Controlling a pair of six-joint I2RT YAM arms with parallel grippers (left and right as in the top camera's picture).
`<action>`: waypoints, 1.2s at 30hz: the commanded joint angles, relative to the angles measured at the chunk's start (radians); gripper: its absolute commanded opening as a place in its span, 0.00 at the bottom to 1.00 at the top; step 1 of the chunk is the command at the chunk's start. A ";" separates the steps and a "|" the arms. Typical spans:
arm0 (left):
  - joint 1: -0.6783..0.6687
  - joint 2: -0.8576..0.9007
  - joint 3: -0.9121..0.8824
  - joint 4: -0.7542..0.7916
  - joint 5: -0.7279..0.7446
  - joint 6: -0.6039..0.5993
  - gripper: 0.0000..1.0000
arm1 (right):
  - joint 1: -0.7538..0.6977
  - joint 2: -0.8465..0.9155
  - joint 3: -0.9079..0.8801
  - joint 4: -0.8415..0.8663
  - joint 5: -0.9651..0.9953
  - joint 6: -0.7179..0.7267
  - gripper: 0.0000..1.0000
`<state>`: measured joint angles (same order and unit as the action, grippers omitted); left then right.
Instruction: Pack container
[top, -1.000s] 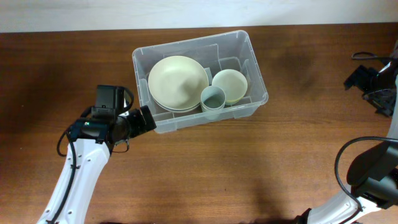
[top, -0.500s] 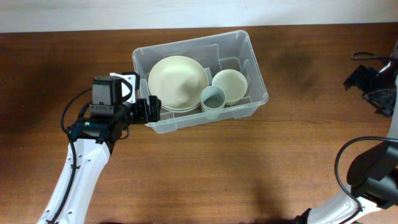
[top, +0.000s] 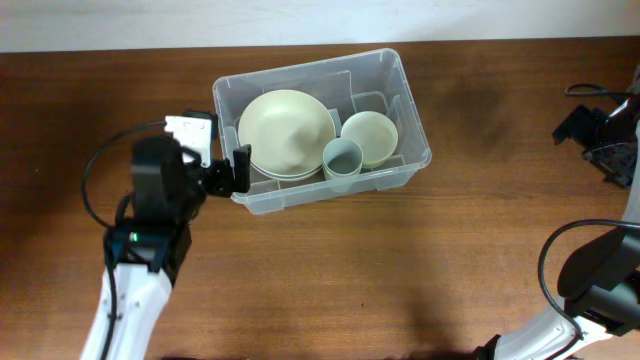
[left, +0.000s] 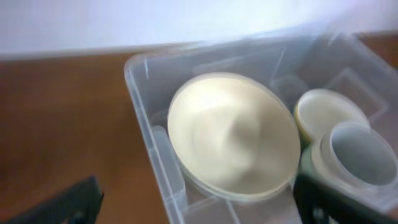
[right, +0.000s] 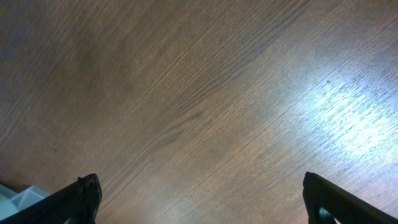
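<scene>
Overhead shows the left gripper (top: 226, 172) spread wide, apparently straddling the container (top: 320, 191) corner, big bowl (top: 287, 130) just ahead; right gripper (right: 199, 202) gapes above the table (right: 199, 93).

The left arm (top: 125, 310) is built from a smooth white lower link and a black upper part, on which a small green light (top: 133, 237) is seen, and a white bracket (top: 190, 130) is fixed close to the black left gripper (top: 228, 172). A thin black cable (top: 85, 190) is looped beside this arm. On the right arm (top: 600, 275) a rounded black joint, a white link and a second black cable (top: 545, 258) are seen, and the fingers (right: 71, 202) of the right gripper (right: 199, 193) are made in matte black.
</scene>
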<state>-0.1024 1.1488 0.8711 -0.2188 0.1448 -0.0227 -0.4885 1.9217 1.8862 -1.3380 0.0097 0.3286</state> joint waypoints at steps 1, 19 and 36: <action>-0.002 -0.089 -0.145 0.140 -0.010 0.039 1.00 | -0.003 -0.013 -0.003 0.001 0.002 -0.007 0.99; -0.002 -0.743 -0.712 0.521 -0.011 0.060 1.00 | -0.003 -0.013 -0.003 0.001 0.002 -0.007 0.99; 0.001 -1.069 -0.863 0.476 -0.011 0.175 1.00 | -0.003 -0.013 -0.003 0.001 0.002 -0.007 0.99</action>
<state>-0.1024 0.1074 0.0147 0.2630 0.1383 0.1135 -0.4885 1.9213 1.8862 -1.3373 0.0101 0.3279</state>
